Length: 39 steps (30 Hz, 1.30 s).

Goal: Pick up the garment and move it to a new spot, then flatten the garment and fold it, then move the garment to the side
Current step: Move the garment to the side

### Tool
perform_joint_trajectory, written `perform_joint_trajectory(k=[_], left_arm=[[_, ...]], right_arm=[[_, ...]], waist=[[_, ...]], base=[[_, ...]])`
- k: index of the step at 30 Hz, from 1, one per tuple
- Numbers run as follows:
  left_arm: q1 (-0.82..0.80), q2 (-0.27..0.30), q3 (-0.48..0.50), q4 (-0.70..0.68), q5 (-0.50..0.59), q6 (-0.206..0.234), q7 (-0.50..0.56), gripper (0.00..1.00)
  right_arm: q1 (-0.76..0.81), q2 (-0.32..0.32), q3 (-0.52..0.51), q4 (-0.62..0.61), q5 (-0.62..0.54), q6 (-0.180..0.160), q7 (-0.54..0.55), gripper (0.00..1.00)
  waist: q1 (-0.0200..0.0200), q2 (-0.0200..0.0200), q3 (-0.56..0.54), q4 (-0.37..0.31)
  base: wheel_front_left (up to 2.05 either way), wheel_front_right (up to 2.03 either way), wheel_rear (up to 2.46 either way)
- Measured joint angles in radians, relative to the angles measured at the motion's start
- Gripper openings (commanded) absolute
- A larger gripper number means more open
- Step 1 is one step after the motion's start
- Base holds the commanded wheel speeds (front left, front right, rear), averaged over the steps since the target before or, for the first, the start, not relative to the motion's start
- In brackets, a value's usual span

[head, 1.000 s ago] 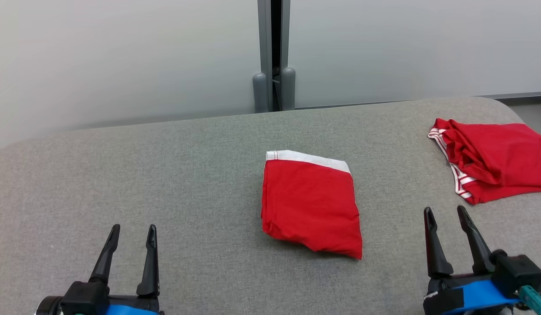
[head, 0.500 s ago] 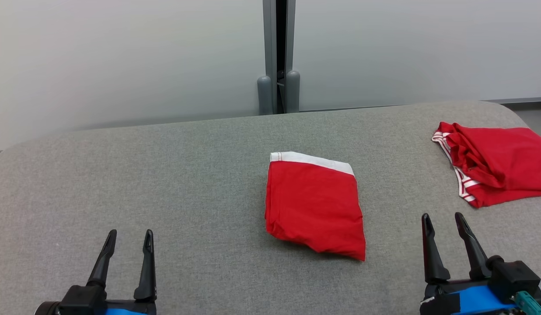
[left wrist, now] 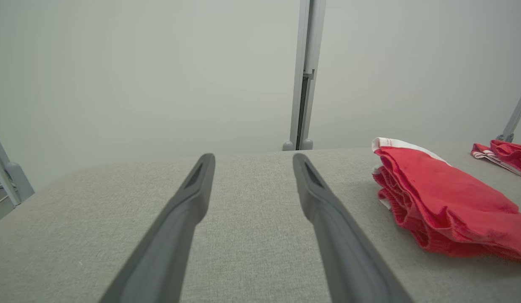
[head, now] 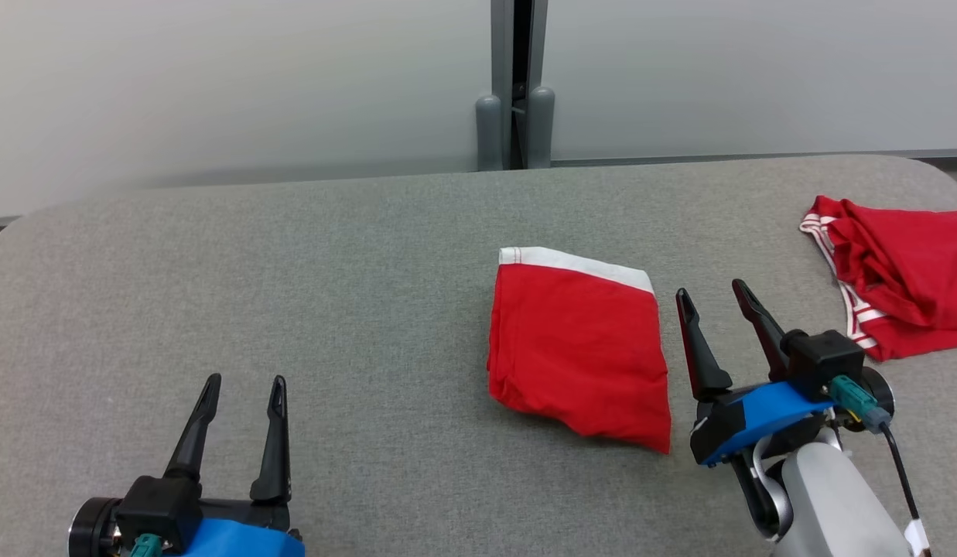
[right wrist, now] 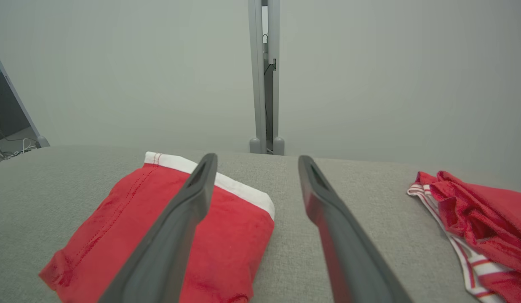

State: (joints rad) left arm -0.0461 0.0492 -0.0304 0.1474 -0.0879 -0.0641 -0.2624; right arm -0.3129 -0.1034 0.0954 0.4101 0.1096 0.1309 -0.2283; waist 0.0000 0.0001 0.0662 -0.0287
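Observation:
The garment (head: 575, 340) is a folded red piece with a white waistband at its far edge, lying flat in the middle of the grey padded table (head: 292, 271). My right gripper (head: 711, 290) hovers open just off the garment's right edge, with nothing between its fingers. In the right wrist view the garment (right wrist: 96, 235) lies under and left of the right gripper (right wrist: 257, 156). Near the front left, my left gripper (head: 246, 380) is open and well clear of the cloth. The left wrist view has the garment (left wrist: 445, 202) to the right of the left gripper (left wrist: 252, 156).
A second red garment (head: 904, 271) with red-and-white striped trim lies crumpled at the table's far right edge, also in the right wrist view (right wrist: 483, 210). A grey post (head: 517, 116) rises behind the table's back edge against a pale wall.
My right gripper has moved forward and left, from the front right corner up beside the garment's right edge. The head camera shifted slightly. The left gripper has barely moved.

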Motion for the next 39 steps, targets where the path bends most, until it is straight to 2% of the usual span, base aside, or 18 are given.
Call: perform_joint_trajectory(k=[7,15,22,23,24,25,29,39], left_arm=[[-0.039,0.0,-0.023,0.0,-0.006,0.001,0.0,1.0],[-0.056,0.0,-0.024,0.001,-0.008,0.009,0.0,1.0],[-0.072,0.0,-0.028,0.002,-0.016,0.015,0.0,1.0],[-0.073,0.0,-0.029,0.002,-0.016,0.017,0.0,1.0],[-0.073,0.0,-0.029,0.002,-0.017,0.018,0.0,1.0],[-0.073,0.0,-0.029,0.002,-0.017,0.018,0.0,1.0],[-0.073,0.0,-0.022,0.0,-0.018,0.019,0.0,1.0],[-0.067,0.0,-0.012,-0.007,-0.013,0.018,0.0,1.0]], right_arm=[[-0.11,-0.001,0.0,0.208,-0.007,0.0,0.017,1.0],[-0.157,-0.003,0.002,0.445,-0.002,0.0,0.033,1.0],[-0.196,0.007,0.029,0.556,0.023,0.0,0.025,1.0],[-0.202,0.008,0.035,0.565,0.032,0.0,0.023,0.49],[-0.212,0.011,0.053,0.584,0.052,0.0,0.019,0.15],[-0.217,0.013,0.062,0.59,0.06,0.0,0.016,0.0],[-0.232,0.009,0.085,0.595,0.081,0.0,-0.007,0.0],[-0.239,-0.081,0.104,0.555,0.101,0.0,-0.032,0.0]], waist=[[0.0001,0.0,0.053,0.048],[0.0001,0.0,0.103,0.092],[0.0001,-0.0001,0.114,0.101],[0.0001,0.0,0.114,0.1],[0.0001,0.0,0.113,0.099],[0.0001,0.0,0.112,0.097],[0.0001,0.0,0.111,0.079],[0.0001,0.0,0.127,-0.031]], base=[[0.0,0.0,0.0],[0.0,0.0,0.0],[0.0,0.0,0.0],[0.0,0.0,0.0],[0.0,0.0,0.0],[0.0,0.0,0.0],[0.0,0.0,0.0],[0.0,0.0,0.0]])
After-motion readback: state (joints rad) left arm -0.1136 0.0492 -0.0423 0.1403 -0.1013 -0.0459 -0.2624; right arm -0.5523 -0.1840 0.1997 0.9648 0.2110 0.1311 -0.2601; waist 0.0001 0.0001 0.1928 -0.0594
